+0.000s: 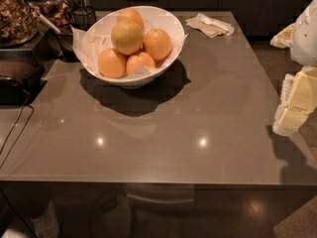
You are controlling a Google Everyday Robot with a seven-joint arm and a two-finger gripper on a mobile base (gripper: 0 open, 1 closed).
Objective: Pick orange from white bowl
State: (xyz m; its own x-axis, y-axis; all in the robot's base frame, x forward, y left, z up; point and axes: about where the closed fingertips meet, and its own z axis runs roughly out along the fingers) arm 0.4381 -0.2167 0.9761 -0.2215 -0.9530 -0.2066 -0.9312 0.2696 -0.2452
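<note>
The white bowl [171, 45] stands at the back left of the grey-brown table [163, 128], lined with white paper. The orange [127, 36], the largest fruit and a pale yellowish-green orange, sits on top in the middle of the bowl. Several smaller, deeper orange fruits [157, 43] lie around it. My gripper [293, 107], white and pale yellow, hangs at the right edge of the view, over the table's right edge. It is far to the right of the bowl and holds nothing that I can see.
A crumpled napkin with white plastic cutlery [210, 25] lies at the back, right of the bowl. Jars of snacks [17, 14], a small wire holder [84, 16] and a dark appliance [17, 81] with a cable crowd the left side.
</note>
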